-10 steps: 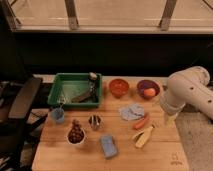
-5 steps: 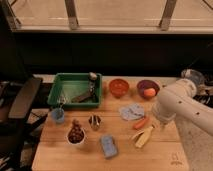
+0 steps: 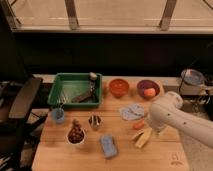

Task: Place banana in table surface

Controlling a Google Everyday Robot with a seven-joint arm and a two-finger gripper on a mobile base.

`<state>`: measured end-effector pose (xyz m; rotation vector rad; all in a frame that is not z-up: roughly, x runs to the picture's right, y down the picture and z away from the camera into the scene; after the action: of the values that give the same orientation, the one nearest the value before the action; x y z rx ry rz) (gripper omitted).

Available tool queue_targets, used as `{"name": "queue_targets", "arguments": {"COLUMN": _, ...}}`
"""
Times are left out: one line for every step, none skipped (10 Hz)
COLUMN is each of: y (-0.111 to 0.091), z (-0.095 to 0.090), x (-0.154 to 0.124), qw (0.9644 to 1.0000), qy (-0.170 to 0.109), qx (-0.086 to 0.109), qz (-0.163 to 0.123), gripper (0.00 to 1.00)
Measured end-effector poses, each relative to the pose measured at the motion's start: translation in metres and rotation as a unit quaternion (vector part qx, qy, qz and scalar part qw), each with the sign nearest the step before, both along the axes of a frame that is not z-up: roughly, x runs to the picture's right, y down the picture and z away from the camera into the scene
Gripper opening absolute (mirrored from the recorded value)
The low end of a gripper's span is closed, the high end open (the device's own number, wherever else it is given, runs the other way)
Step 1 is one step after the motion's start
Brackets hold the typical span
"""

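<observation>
Banana (image 3: pixel 143 137) lies flat on the table surface (image 3: pixel 125 161), toward its right side and just below the carrot (image 3: pixel 139 125). The light-brown wooden top fills the lower middle of the view, with a small dark logo (image 3: pixel 174 159) at its near right corner. The robot's white arm (image 3: pixel 180 122) reaches in from the right. The gripper (image 3: pixel 151 128) sits at its lower left end, just above the banana and beside the carrot; whether it is apart or closed cannot be told. A black chair (image 3: pixel 22 105) stands at the table's left. A green bin (image 3: pixel 75 76) sits at the back left with a few utensils inside. To its right are a red-orange bowl (image 3: pixel 119 88) and a purple bowl (image 3: pixel 140 86) that holds a round orange fruit (image 3: pixel 149 92). A grey-blue cloth (image 3: pixel 131 112) lies in front of them. Nearer the front are a white bowl (image 3: pixel 76 136) of dark brown pieces, a blue sponge (image 3: pixel 108 146) and a blue cup (image 3: pixel 58 115).
</observation>
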<state>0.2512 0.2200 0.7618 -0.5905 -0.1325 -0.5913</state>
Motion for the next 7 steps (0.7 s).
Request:
{"name": "queue_targets", "arguments": {"y": 0.003, "z": 0.004, "x": 0.002, "qw": 0.9999, "qy": 0.002, "qx": -0.008, "qz": 0.006, "gripper": 0.65}}
{"name": "queue_targets", "arguments": {"y": 0.008, "z": 0.01, "x": 0.003, "qw": 0.9995, "qy": -0.001, "qx": -0.026, "qz": 0.019, "gripper": 0.65}}
{"name": "queue_targets", "arguments": {"y": 0.011, "z": 0.014, "x": 0.002, "qw": 0.999, "qy": -0.004, "qx": -0.036, "qz": 0.025, "gripper": 0.65}}
{"name": "queue_targets", "arguments": {"y": 0.014, "z": 0.018, "x": 0.003, "qw": 0.998, "qy": -0.007, "qx": -0.05, "qz": 0.038, "gripper": 0.65}}
{"name": "queue_targets", "arguments": {"y": 0.018, "z": 0.022, "x": 0.005, "qw": 0.9968, "qy": -0.007, "qx": -0.062, "qz": 0.049, "gripper": 0.65}}
{"name": "queue_targets", "arguments": {"y": 0.021, "z": 0.024, "x": 0.006, "qw": 0.996, "qy": -0.008, "qx": -0.07, "qz": 0.055, "gripper": 0.65}}
{"name": "queue_targets", "arguments": {"y": 0.023, "z": 0.027, "x": 0.005, "qw": 0.995, "qy": -0.011, "qx": -0.077, "qz": 0.062, "gripper": 0.63}}
